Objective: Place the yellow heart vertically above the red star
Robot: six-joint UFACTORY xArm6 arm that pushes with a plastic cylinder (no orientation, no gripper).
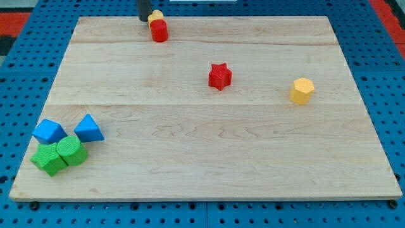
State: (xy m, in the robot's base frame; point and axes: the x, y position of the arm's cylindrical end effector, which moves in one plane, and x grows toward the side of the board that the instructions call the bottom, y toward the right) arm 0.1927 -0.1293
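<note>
Crowding yellow heart (155,15), red cylinder (159,30), my tip (144,19) beside

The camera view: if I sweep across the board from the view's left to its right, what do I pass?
Green and blue blocks clustered at the bottom left → my tip → yellow heart touching a red cylinder → red star → yellow hexagonal block.

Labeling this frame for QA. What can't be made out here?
- Yellow block, view's top: mostly hidden behind the red cylinder; heart shape unconfirmed.
- My tip: rod cut off by the top edge; contact with the yellow block unclear.
- Green blocks, bottom left: overlapping, shapes uncertain.
</note>
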